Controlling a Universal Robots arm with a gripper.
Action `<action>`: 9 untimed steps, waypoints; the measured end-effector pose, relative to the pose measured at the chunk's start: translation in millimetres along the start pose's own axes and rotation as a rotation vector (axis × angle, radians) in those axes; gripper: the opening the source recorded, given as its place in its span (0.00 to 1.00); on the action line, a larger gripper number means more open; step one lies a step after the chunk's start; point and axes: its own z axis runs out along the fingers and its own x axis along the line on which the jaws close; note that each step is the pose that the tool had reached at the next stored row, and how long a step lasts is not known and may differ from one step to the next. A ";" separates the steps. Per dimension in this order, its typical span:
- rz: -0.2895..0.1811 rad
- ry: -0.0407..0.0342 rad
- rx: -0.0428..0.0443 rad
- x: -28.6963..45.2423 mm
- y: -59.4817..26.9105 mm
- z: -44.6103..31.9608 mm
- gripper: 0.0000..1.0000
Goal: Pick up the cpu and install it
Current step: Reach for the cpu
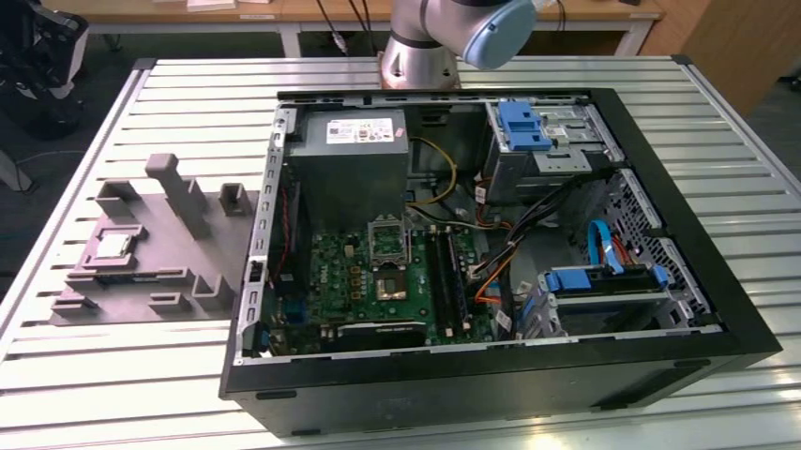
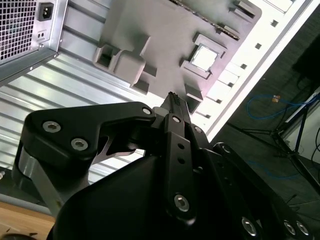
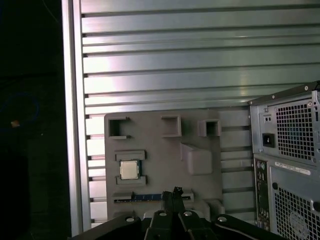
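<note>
Now, cpu [image 3: 129,170] in grey tray [image 3: 155,150] beside case [image 3: 287,130]

Nothing here is legible to me; the white label [image 1: 355,132] on the big grey metal box [image 1: 359,183] carries print too fine to read.

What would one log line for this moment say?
cpu: in grey tray beside case | tool: shut, empty, apart from cpu | install: not done
</note>
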 end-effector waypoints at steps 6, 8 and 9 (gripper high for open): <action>0.000 0.0001 0.0001 4.9 -0.3 -0.2 0.11; 0.000 -0.0001 0.0000 6.6 -0.5 -0.2 0.11; 0.000 0.0000 0.0000 7.4 -0.5 -0.2 0.11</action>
